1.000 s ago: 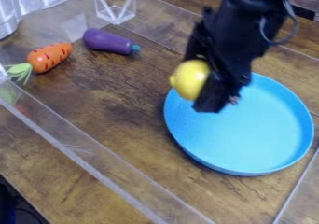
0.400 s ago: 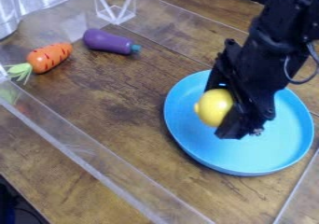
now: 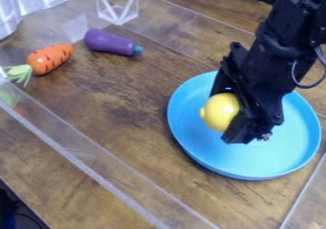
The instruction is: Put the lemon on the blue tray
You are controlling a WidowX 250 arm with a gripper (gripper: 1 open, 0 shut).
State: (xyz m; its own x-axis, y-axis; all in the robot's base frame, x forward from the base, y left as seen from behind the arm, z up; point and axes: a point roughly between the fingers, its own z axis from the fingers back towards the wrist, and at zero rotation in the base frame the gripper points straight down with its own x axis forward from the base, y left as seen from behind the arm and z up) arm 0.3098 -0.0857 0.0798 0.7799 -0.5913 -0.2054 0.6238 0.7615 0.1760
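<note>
Lemon, small smooth yellow oval toy (image 3: 220, 112), lies at the tips of the black fingers (image 3: 231, 118), gripped, over the round light-blue plastic tray (image 3: 243, 159). Tray surface presumably directly beneath the fingers; judged next: lower slightly, release. Contact with tray unclear.

No readable text, label, brand, number or sign to be seen in the camera view, no lettering that can be made out on any surface shown, fine markings, if any, too small and blurred to be read
</note>
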